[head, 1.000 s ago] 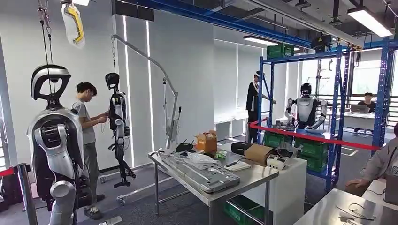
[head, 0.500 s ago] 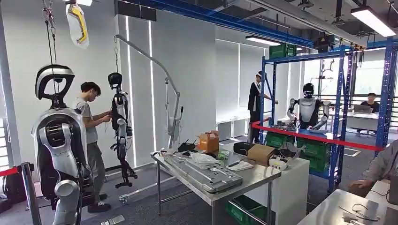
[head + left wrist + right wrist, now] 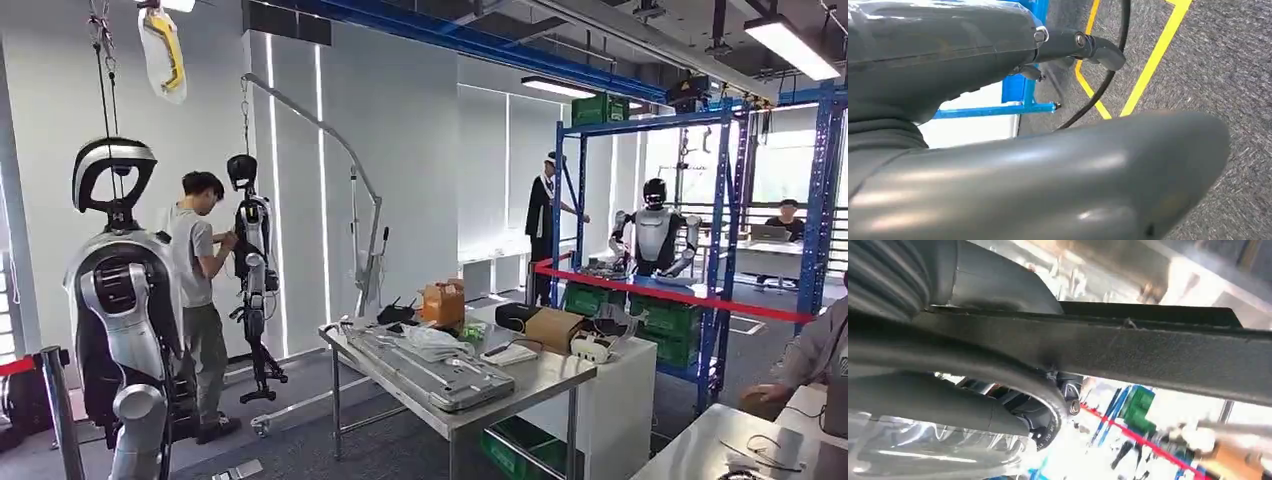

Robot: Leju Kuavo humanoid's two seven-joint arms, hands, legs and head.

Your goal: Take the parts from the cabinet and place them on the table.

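Small items on the far blue rack (image 3: 640,270), too distant

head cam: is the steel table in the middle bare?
No, the table carries a long grey panel, a cardboard box and an orange box.

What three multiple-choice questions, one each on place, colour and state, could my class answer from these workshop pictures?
1. Where is the orange box?
A. on the steel table
B. on the floor
C. on the blue rack

2. What colour is the barrier tape?
A. yellow
B. red
C. white

3. How is the slim black robot by the wall kept up?
A. lying down
C. seated
B. hanging from a hoist

Answers: 1 A, it sits on the steel table; 2 B, the strip before the rack is red; 3 B, a cable from the hoist holds it.
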